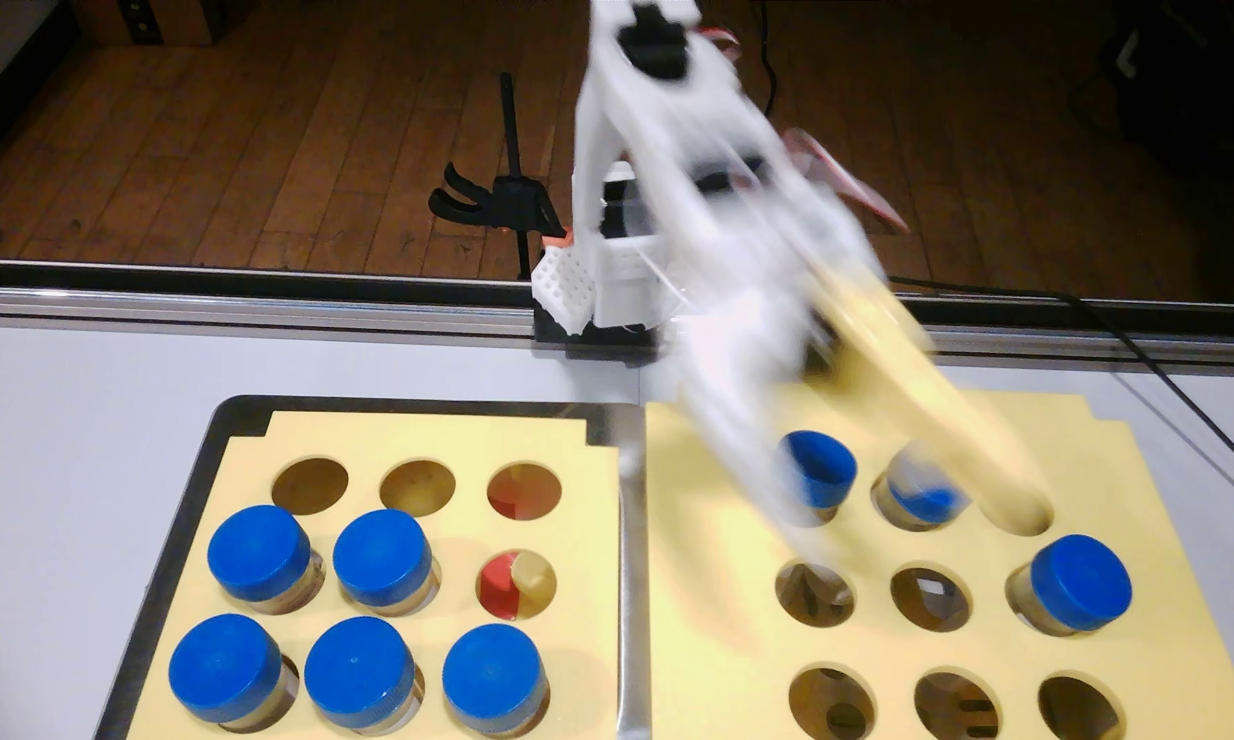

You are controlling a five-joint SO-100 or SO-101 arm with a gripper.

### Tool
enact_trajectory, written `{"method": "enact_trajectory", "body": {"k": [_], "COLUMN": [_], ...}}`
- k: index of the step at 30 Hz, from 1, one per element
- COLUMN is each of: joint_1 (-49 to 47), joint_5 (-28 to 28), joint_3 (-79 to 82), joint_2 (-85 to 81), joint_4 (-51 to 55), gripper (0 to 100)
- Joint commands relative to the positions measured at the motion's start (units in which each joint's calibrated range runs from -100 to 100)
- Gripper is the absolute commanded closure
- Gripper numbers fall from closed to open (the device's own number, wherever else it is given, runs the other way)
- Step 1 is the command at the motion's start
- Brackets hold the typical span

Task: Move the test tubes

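Blue-capped test tubes stand in two yellow foam racks. The left rack (414, 437) holds several, among them a front-left tube (222, 665) and a middle-row tube (380, 558). In the right rack (706, 569) there are three: two in the back row (820, 469) (930, 498) and one alone in the middle row's right hole (1078, 582). My gripper (916, 530) is motion-blurred above the right rack's back row. It is open, its white finger (763, 455) and yellow finger (955, 420) spread wide, and it holds nothing.
The left rack sits in a metal tray (628, 569). Both racks have open holes, and one hole shows a red and cream object (510, 583). An aluminium rail (243, 306) runs along the table's far edge, with the arm's base (621, 284) and a black clamp (514, 199). A cable (1169, 398) runs at the right.
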Motion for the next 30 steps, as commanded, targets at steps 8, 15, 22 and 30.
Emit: {"method": "enact_trajectory", "body": {"k": [8, 15, 22, 30], "joint_1": [22.71, 27.01, 25.38, 25.30], "joint_5": [0.24, 0.24, 0.24, 0.24], "joint_3": [32.78, 44.22, 37.23, 28.15], "joint_2": [-29.36, -31.18, -21.97, -12.33], "joint_4": [-0.50, -0.88, -1.07, -1.07], "gripper": [67, 68, 68, 68]}}
